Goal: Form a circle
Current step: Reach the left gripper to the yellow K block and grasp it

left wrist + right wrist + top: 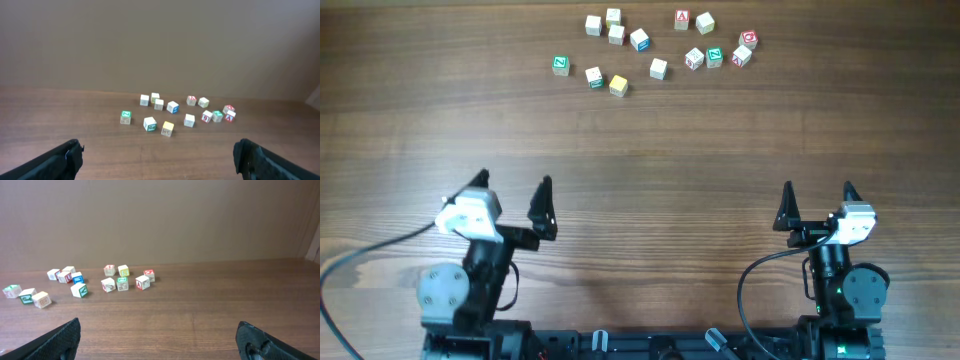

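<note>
Left end effector (513, 196): fingers wide apart, nothing between them, raised over near part of tabletop (650, 180). Right end effector (818, 202): same, fingers apart, empty. Both well apart from cubes; left moving, right probably in waiting pose that leaves cubes in clear view.

Circle (594, 76): not formed. Only short arc on far side, toward left arm: green-marked cube (560, 65), cream cube (593, 75), yellow-faced cube (618, 86), near each other, not touching.

Other letter cubes (658, 68): scattered loosely beyond and to right of arc.
</note>
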Robot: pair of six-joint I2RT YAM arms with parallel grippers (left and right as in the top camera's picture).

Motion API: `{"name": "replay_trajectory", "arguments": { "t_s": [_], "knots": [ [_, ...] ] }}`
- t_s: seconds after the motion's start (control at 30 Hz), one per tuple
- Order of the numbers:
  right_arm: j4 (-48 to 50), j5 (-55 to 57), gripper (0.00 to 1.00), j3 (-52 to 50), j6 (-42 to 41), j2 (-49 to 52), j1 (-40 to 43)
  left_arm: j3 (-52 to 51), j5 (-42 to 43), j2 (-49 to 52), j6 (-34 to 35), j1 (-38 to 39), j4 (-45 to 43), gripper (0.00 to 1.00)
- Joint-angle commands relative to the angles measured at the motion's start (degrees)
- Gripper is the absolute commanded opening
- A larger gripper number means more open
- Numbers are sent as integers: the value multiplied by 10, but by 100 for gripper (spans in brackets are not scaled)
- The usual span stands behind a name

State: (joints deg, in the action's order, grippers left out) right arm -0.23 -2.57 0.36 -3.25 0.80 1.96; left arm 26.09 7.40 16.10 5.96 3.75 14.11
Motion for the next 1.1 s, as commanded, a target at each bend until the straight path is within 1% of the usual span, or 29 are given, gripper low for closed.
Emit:
{"name": "replay_trajectory", "arguments": {
  "t_s": [0.0,0.03,0.1,0.17,0.33,0.5,0.6,0.67,0.73,0.8,0.97,1.03,1.07],
  "knots": [
    [2,-7,100,0,-8,0,2,118,12,122,5,3,37,100],
    [2,-7,100,0,-8,0,2,155,16,157,5,3,55,100],
    [2,-7,100,0,-8,0,2,262,39,252,5,3,104,100],
    [2,-7,100,0,-8,0,2,336,48,320,5,3,136,100],
    [2,-7,100,0,-8,0,2,497,48,483,5,17,203,100],
    [2,-7,100,0,-8,0,2,669,48,670,5,55,301,100],
    [2,-7,100,0,-8,0,2,710,48,724,3,64,302,100],
    [2,-7,100,0,-8,0,2,709,52,736,4,69,306,100],
    [2,-7,100,0,-8,0,2,709,74,742,6,70,328,100],
    [2,-7,100,0,-8,0,3,709,74,746,6,70,338,100],
    [2,-7,100,0,-8,0,3,709,71,774,6,70,302,100],
    [2,-7,100,0,-8,0,2,709,29,829,31,70,273,100],
    [2,-7,100,0,-8,0,2,709,27,840,34,70,268,100]
  ]
}}
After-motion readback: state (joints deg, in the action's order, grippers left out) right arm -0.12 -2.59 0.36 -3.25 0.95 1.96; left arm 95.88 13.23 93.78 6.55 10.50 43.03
